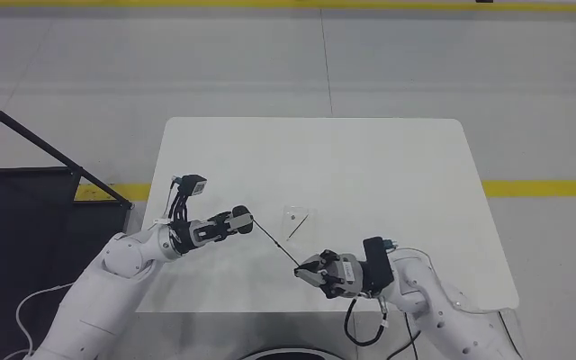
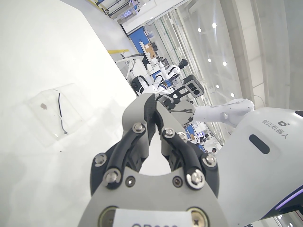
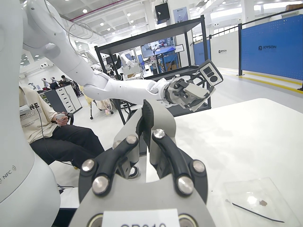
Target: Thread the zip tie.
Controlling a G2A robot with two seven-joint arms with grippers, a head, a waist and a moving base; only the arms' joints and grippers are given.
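Zip tie (image 1: 275, 242): diagonal, far-left to near-right
Left jaws: clenched on far end
Right jaws: clenched on near end

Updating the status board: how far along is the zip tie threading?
Done: the zip tie is picked up, stretched straight between the left gripper and right gripper. In hand: both look shut on its ends. The tail is already through the head. A second tie lies in the clear sleeve on the table.
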